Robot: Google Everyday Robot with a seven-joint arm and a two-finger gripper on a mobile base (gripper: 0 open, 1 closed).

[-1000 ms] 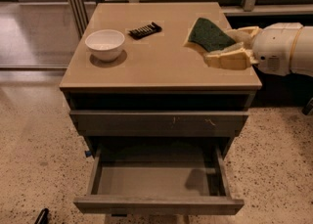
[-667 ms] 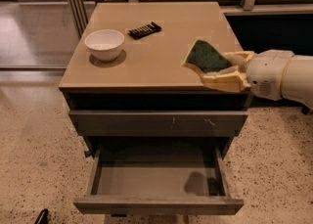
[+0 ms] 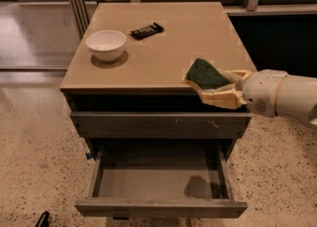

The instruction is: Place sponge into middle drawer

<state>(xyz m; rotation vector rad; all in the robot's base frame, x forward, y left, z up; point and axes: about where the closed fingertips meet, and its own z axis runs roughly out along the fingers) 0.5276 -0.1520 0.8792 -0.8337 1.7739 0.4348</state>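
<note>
My gripper [image 3: 212, 84] reaches in from the right and is shut on the sponge [image 3: 204, 74]. The sponge's dark green face points up, with a thin yellow edge showing. I hold it just above the front right corner of the cabinet top, at the edge. The middle drawer [image 3: 159, 178] is pulled open below and in front; its grey floor is bare. Its plain front [image 3: 161, 208] faces the camera. The sponge is above and to the right of the drawer's opening.
A white bowl [image 3: 106, 45] and a black ribbed bar [image 3: 146, 30] lie on the tan cabinet top [image 3: 163, 47]. A closed drawer with pale scratches on its front [image 3: 161, 124] sits above the open one. Speckled floor surrounds the cabinet.
My gripper has carried the sponge from over the right rear of the cabinet top forward and down to the front right edge. The drawer, bowl and bar have not moved.
</note>
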